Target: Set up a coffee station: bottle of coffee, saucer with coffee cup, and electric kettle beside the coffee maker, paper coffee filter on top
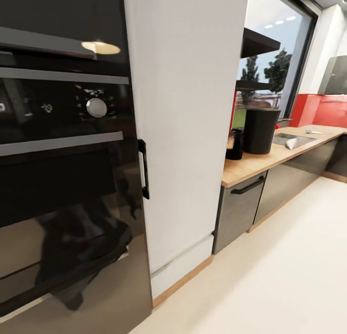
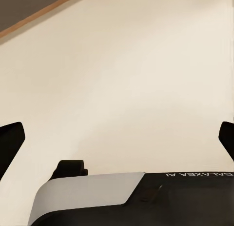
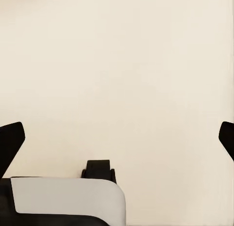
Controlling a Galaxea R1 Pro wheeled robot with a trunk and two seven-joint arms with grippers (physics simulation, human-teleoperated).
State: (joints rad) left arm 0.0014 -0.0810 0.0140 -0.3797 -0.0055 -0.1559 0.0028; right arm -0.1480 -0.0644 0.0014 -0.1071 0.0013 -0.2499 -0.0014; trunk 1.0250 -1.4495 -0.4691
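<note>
With both the left gripper point(image 2: 117, 138) and right gripper point(image 3: 117, 138) spread wide over bare floor point(image 3: 122, 65), the tall black coffee maker point(image 1: 260, 130) on the countertop point(image 1: 255, 164) looked heavy, rigid, best left standing.

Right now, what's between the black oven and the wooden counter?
In the head view, a tall white cabinet with a black handle stands between the oven and the countertop.

The tall cabinet point(image 1: 185, 132) hides no part of what may be the coffee maker point(image 1: 234, 145).
</note>
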